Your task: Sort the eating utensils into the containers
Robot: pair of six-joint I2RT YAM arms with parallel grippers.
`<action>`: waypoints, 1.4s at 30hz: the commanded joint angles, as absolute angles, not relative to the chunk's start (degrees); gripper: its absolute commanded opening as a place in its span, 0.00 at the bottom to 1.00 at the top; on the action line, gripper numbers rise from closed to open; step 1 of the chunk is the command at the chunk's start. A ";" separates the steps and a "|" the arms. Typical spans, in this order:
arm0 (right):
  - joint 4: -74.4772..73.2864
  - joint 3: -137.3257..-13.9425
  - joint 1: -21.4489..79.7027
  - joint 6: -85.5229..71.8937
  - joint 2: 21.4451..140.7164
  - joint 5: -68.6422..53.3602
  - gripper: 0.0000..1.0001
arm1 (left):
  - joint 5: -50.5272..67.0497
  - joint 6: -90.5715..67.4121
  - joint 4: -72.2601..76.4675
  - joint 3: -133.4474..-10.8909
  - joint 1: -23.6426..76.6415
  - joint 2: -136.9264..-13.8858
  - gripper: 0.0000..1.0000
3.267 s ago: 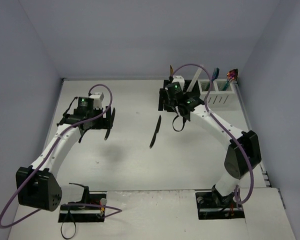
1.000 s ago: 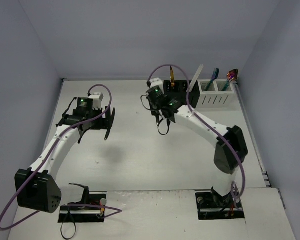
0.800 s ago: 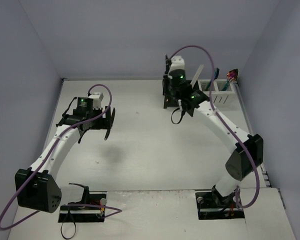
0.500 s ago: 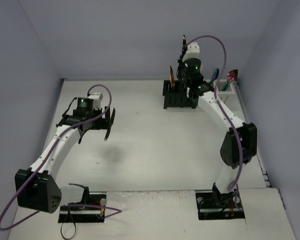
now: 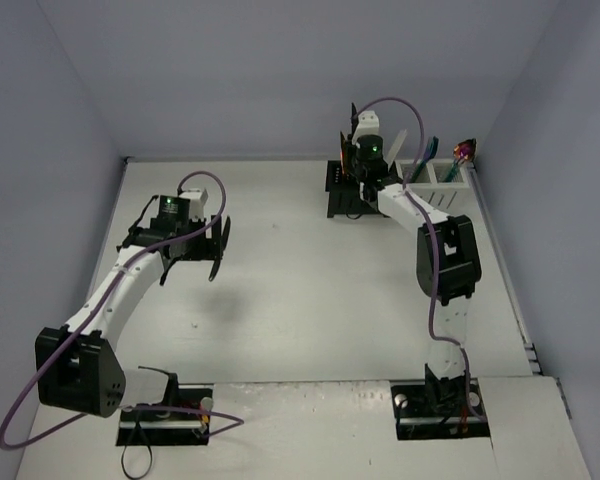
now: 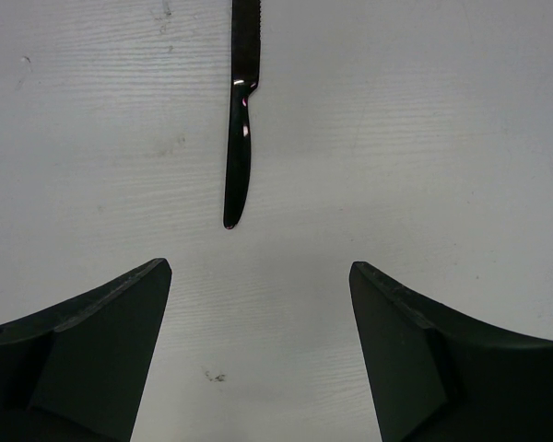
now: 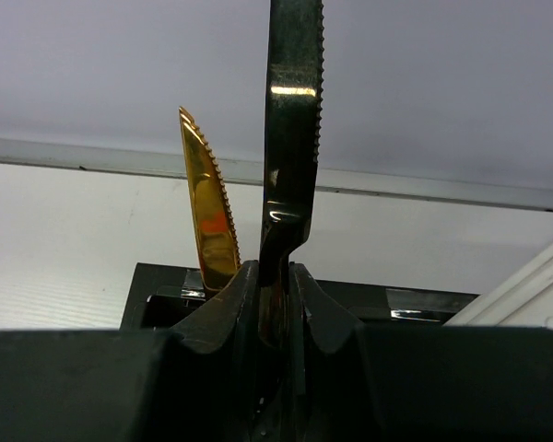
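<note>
right pincer [image 7: 274,281] tight on glossy black serrated knife [image 7: 293,138]; left pincer [image 6: 259,267] wide apart

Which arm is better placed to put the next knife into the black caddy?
Right. The right gripper is shut on a black knife, blade up, at the black caddy beside the gold knife. The left gripper is open over a second black knife on the table, far from it.
</note>
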State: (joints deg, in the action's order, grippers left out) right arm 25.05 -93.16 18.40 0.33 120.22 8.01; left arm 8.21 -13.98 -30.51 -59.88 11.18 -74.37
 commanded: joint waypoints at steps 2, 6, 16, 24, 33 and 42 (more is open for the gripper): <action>36.23 -91.94 18.20 -0.12 117.47 6.03 0.00 | 7.21 -13.62 -29.71 -62.41 10.90 -74.27 0.76; 37.18 -88.43 18.37 -2.72 115.06 4.40 0.10 | 7.12 -13.71 -29.88 -62.49 10.90 -74.53 0.76; 33.02 -78.17 19.95 -3.68 97.97 5.95 0.50 | 7.57 -13.37 -30.85 -63.02 10.90 -76.02 0.76; 15.19 -73.92 20.04 -6.69 80.65 4.08 0.62 | 6.30 -11.28 -33.03 -65.52 10.90 -80.53 0.76; 5.20 -62.43 19.95 -9.97 58.63 7.95 0.68 | 7.60 -7.37 -40.49 -76.01 10.85 -95.45 0.72; 0.60 -57.73 19.91 -13.24 50.73 3.23 0.69 | 5.87 -7.11 -41.50 -83.22 10.86 -106.45 0.59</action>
State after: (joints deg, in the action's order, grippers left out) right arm 0.01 -59.31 19.95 -10.79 52.82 5.71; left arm 7.18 -8.59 -39.84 -78.93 11.18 -104.90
